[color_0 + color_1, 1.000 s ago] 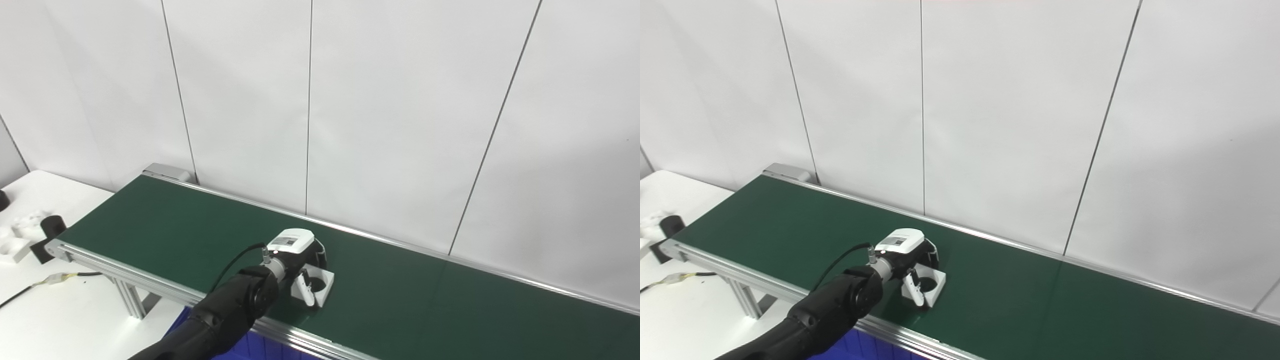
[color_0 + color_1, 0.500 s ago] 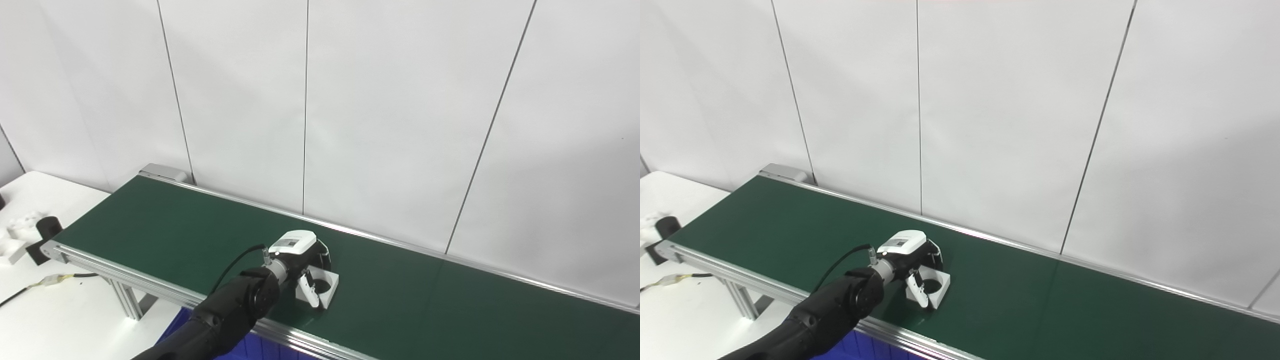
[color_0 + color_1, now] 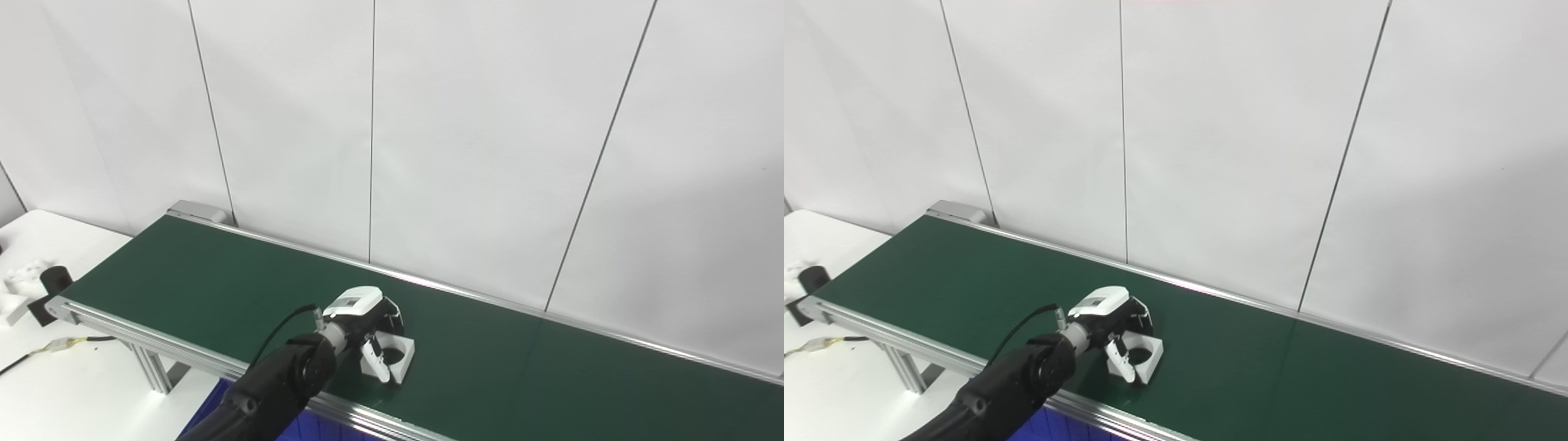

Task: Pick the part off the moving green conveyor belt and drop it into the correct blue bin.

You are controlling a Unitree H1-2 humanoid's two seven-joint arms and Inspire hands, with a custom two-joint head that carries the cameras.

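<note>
Green belting (image 3: 202,282) runs slantwise across both views, edged by a silver rail (image 3: 153,340) on the near side and backed by a white panelled wall (image 3: 490,141). One arm in a black sleeve (image 3: 275,383) is seen coming in from the lower left, so the left hand (image 3: 367,318) is the one at work; the right hand is not in view.

A white part (image 3: 395,358), a block with a round dark hole in its top, is seen lying flat on the belt just beyond the near rail. The fingers (image 3: 372,361) are curled down around it: a white fingertip is pressed against the near left corner of the block, and dark fingers are hooked behind its far edge. The block is thus enclosed on two sides and appears to be gripped, though it is not lifted off the belt.

Above the fingers, the white back of the hand carries a small printed label (image 3: 350,301). A black cable (image 3: 282,327) is looped from the wrist down to the sleeve.

Below the fingers, under the near rail, part of a blue bin (image 3: 306,425) is visible at the bottom edge. Far to the left of the fingers, a white desk (image 3: 79,392) bears a thin wire (image 3: 73,340), a black cylinder (image 3: 54,278) and some white pieces (image 3: 18,278) too small to identify.
</note>
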